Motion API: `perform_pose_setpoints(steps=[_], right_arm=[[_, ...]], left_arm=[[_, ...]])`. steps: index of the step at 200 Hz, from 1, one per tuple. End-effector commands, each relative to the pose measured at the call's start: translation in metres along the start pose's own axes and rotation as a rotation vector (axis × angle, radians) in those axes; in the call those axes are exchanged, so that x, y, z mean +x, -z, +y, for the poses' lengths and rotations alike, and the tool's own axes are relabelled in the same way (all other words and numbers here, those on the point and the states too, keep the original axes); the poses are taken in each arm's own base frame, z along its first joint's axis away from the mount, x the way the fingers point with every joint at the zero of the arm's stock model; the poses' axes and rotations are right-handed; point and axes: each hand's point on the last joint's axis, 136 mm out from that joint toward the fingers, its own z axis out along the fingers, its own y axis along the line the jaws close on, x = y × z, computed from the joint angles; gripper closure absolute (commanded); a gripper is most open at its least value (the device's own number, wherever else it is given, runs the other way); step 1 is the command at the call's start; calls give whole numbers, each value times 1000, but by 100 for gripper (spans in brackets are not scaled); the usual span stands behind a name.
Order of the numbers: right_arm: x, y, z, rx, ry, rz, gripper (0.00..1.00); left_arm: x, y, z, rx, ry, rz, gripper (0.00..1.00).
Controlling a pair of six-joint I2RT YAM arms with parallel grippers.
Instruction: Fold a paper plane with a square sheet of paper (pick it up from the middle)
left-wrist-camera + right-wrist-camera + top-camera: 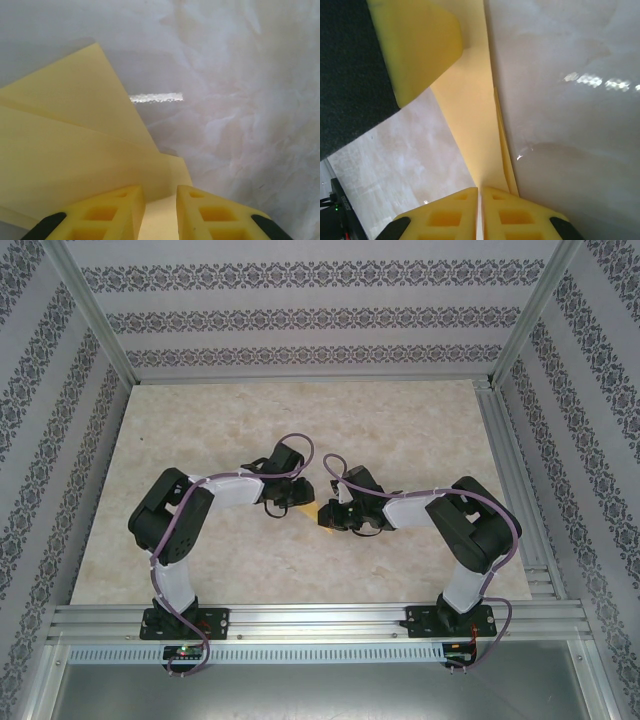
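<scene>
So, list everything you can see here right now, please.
sheet of paper: one, yellow-orange, partly folded, on the table between the arms
table: one, beige marbled, under everything
walls: three, white with grey patterned bands, around the table
frame rail: one, silver, near edge
left arm: one, black and white; left jaws apart over the paper
right arm: one, black and white; right jaws shut on the paper's edge

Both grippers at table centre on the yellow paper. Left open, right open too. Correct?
No. The right gripper is shut, its fingers pinching the paper, as the right wrist view shows. The left gripper is open over the paper, and both are at the centre of the table.
</scene>
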Motion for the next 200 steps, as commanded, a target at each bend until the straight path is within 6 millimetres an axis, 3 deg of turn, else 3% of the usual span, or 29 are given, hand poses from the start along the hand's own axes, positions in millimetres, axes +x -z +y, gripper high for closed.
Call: perform_pose_setpoints(steps=[1,58,142,169,200], right_arm=[[71,-10,-83,269,-147,189,88],[76,-11,-90,287,-157,202,88],[77,-13,-91,289,-155,206,88],[77,-13,-92,290,-157,206,88],[78,-12,-92,291,-157,207,88]], left_arm=[[-11,6,54,-149,87,-58,73],[-30,23,73,-131,121,-109,72],[-58,32,101,-129,138,-156,72],[-69,40,86,-64,67,-166,72],[-75,72,55,38,2,-234,70]])
